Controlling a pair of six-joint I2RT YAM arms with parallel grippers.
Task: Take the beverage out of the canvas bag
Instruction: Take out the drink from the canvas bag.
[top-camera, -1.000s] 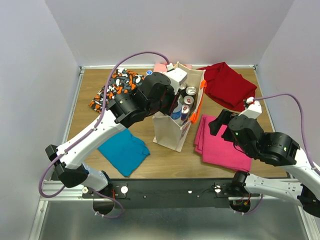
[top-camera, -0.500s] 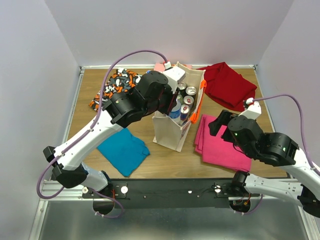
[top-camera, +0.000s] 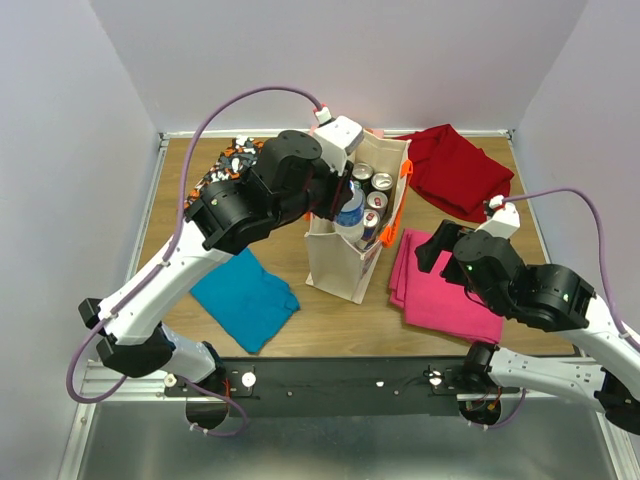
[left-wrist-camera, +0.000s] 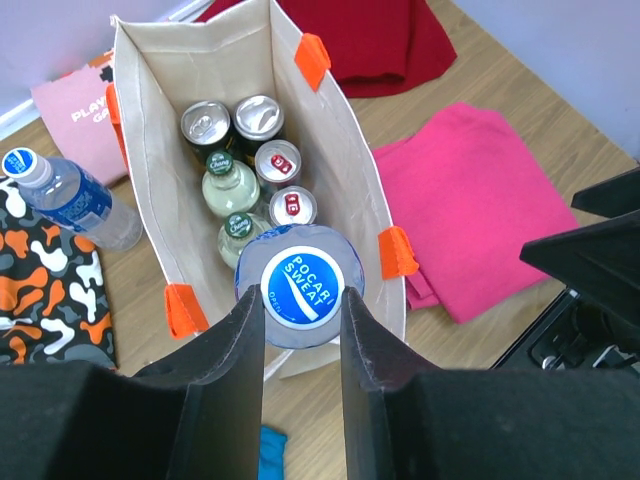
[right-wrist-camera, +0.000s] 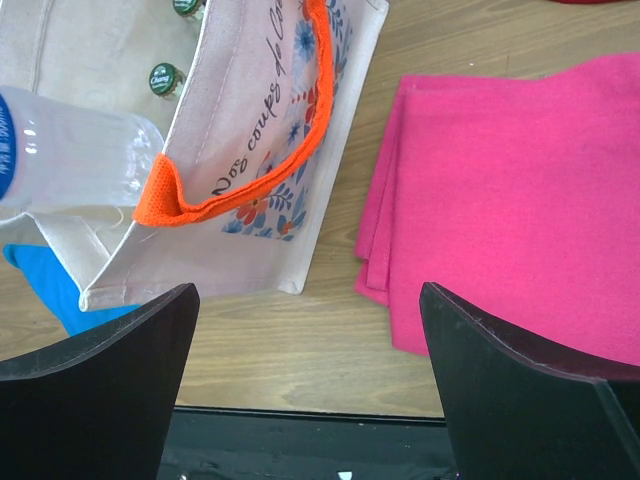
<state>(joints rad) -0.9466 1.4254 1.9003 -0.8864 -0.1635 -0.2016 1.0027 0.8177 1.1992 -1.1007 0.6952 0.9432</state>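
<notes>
The right arm (top-camera: 530, 295) lies low at 4 o'clock from the canvas bag (top-camera: 335, 265), with the wrist over the right edge of a folded pink cloth (right-wrist-camera: 500, 190). The right jaws are wide open and hold nothing. From this wrist, the side of the bag shows flowers and a script line that begins "Nos coups de Co"; the rest is out of the picture.

A turquoise cloth (top-camera: 245, 295) lies on the worktop (top-camera: 330, 320) at 8 o'clock from the bag.

The left arm (top-camera: 180, 265) rises from its base at the near left. Its elbow is high, and the wrist bends down over the mouth of the bag. The left jaws are closed on the neck of a clear plastic bottle (left-wrist-camera: 302, 290), one finger on each side of the blue cap, which reads "POCARI SWEAT" in white. This bottle is upright at the near end of the bag's opening. I cannot tell if its bottom is free of the bag.

Deeper in the bag stand four cans (left-wrist-camera: 206, 122), two of them with red pull tabs, and two bottles with green caps (left-wrist-camera: 231, 175). Their writing is too small to read.

At 10 o'clock a water bottle (left-wrist-camera: 70, 200) with a blue cap stands beside a black, orange and white cloth (left-wrist-camera: 50, 300). Behind it a pink item (left-wrist-camera: 75, 115) shows the white letters "PLAY" and "GA". A red cloth (top-camera: 455, 170) lies at 2 o'clock.
</notes>
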